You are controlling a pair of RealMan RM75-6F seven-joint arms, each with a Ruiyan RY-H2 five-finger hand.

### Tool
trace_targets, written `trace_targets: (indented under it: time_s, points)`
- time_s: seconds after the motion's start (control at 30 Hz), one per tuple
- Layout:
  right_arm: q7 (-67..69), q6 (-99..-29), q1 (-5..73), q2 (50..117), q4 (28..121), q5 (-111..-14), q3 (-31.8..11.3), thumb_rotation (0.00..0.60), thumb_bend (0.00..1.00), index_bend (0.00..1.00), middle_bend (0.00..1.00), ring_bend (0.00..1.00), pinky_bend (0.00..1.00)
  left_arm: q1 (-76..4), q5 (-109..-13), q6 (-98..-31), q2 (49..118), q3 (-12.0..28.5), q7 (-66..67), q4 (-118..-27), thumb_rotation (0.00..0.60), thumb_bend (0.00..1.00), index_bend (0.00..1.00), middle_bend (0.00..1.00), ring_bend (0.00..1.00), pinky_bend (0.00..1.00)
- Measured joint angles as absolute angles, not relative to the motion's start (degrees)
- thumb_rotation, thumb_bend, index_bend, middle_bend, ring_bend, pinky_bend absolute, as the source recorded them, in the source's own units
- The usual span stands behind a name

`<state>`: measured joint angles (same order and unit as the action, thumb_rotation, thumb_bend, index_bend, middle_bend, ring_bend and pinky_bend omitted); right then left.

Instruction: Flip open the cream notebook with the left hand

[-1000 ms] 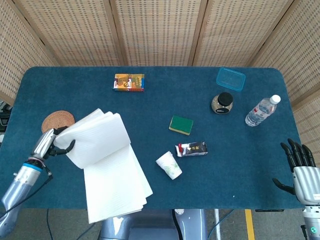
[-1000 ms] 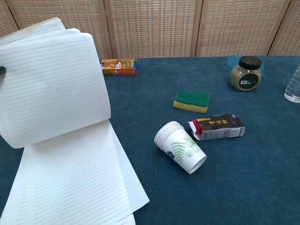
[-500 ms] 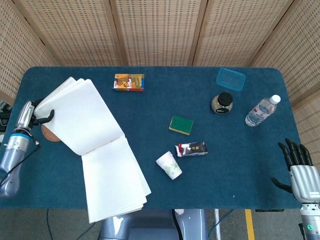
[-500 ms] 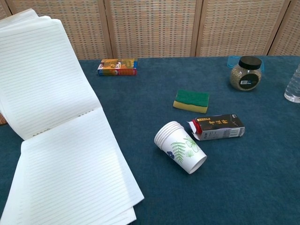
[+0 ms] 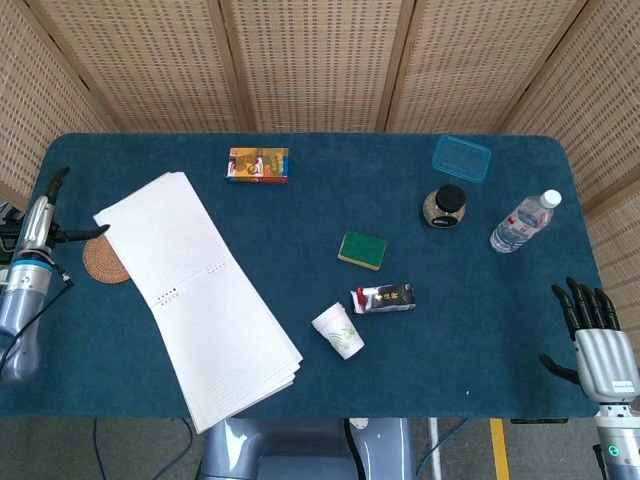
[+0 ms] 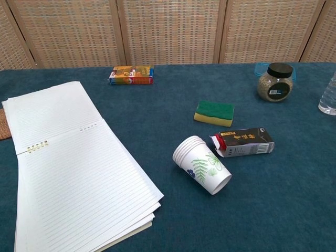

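The cream notebook [image 5: 195, 290] lies open and flat on the blue table, its lined white pages spread from the far left toward the front edge; in the chest view the notebook [image 6: 73, 168] fills the left side. My left hand [image 5: 38, 225] is at the table's left edge, just left of the pages, fingers apart and holding nothing. My right hand [image 5: 592, 325] hangs at the front right corner, fingers spread, empty. Neither hand shows in the chest view.
A woven coaster [image 5: 104, 262] lies partly under the notebook's left edge. A colourful box [image 5: 257, 164] sits at the back. Sponge [image 5: 362, 250], paper cups [image 5: 338, 331], dark carton [image 5: 384, 298], jar [image 5: 446, 206], blue lid [image 5: 461, 157] and water bottle [image 5: 522, 222] occupy the middle and right.
The lifted pages have fallen flat to the left, so the notebook now lies fully open. My left hand let go of them and moved out to the table's left edge.
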<state>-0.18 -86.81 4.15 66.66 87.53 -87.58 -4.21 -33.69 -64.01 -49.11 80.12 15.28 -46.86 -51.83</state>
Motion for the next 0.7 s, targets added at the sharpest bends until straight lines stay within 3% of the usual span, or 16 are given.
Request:
trace_targets:
  time_s: [0.27,0.7]
  points:
    - [1.35,-88.5,3.65,65.74,88.33,-88.4,-4.25,0.6,0.0,0.0,0.0,0.0,0.0,-26.47,-71.92,-67.8,74.4,14.01,-45.57,-64.41,0.6,0.0,0.0,0.0,0.0,0.0]
    - [4.75,-90.28,2.9,64.0,88.82,-89.27,-4.37,0.6,0.0,0.0,0.0,0.0,0.0,-12.53,-75.35,-83.37,63.13,4.35,4.23,-101.66,0.6,0.0,0.0,0.0,0.0,0.0]
